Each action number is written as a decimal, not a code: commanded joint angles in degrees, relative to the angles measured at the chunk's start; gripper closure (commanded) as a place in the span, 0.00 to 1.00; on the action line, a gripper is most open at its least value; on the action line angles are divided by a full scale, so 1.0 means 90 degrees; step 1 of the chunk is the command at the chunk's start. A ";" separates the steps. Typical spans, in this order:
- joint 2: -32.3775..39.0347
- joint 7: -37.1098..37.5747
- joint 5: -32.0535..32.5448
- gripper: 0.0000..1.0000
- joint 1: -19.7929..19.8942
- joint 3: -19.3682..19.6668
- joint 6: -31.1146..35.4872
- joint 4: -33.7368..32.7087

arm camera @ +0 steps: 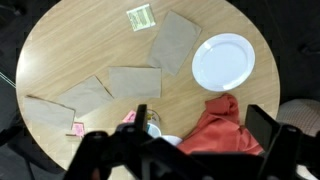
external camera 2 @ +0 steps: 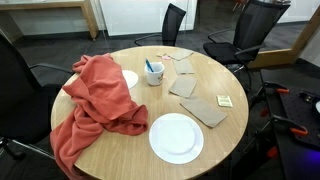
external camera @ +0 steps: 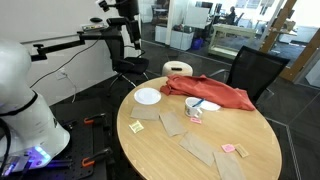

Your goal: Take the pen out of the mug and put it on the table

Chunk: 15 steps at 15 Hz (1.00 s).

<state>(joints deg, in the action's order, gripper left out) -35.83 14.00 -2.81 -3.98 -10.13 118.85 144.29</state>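
The mug (external camera 2: 154, 74) stands on the round wood table (external camera 2: 240, 125) beside the red cloth, with the dark teal pen (external camera 2: 151, 66) upright in it. Both exterior views show the mug (external camera: 196, 109). In the wrist view the mug (arm camera: 153, 128) is partly hidden behind my left finger, and I cannot make out the pen there. My gripper (arm camera: 201, 120) is open and empty, high above the table, looking down over the mug and the cloth. In an exterior view the gripper (external camera: 127, 32) hangs well above and behind the table.
A red cloth (external camera 2: 95, 100) drapes over the table's edge. A white plate (external camera 2: 176, 137), several brown napkins (arm camera: 134, 81), and small yellow and pink packets (arm camera: 77, 128) lie on the top. A cream cylinder (external camera: 178, 69) stands at the rim. Black chairs (external camera: 256, 70) surround the table.
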 commanded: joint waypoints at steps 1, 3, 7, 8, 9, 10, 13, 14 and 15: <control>0.0981 0.0478 0.0209 0.00 0.0424 0.0005 0.0797 -0.0444; 0.1480 0.0587 0.0264 0.00 0.0590 0.0096 0.1251 -0.0623; 0.2387 0.0891 0.0512 0.00 0.0825 0.0228 0.1838 -0.1051; 0.2610 0.0927 0.0587 0.00 0.0842 0.0265 0.1906 -0.1169; 0.2815 0.0973 0.0673 0.00 0.0853 0.0309 0.1981 -0.1284; 0.3027 0.1013 0.0746 0.00 0.0857 0.0363 0.2056 -0.1400; 0.3604 0.1080 0.0896 0.00 0.0813 0.0547 0.2207 -0.1734; 0.3766 0.1085 0.0923 0.00 0.0789 0.0612 0.2214 -0.1839; 0.3942 0.1023 0.0895 0.00 0.0759 0.0680 0.2220 -0.1948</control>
<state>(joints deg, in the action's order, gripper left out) -5.28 21.88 4.13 3.48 -5.42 138.09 130.70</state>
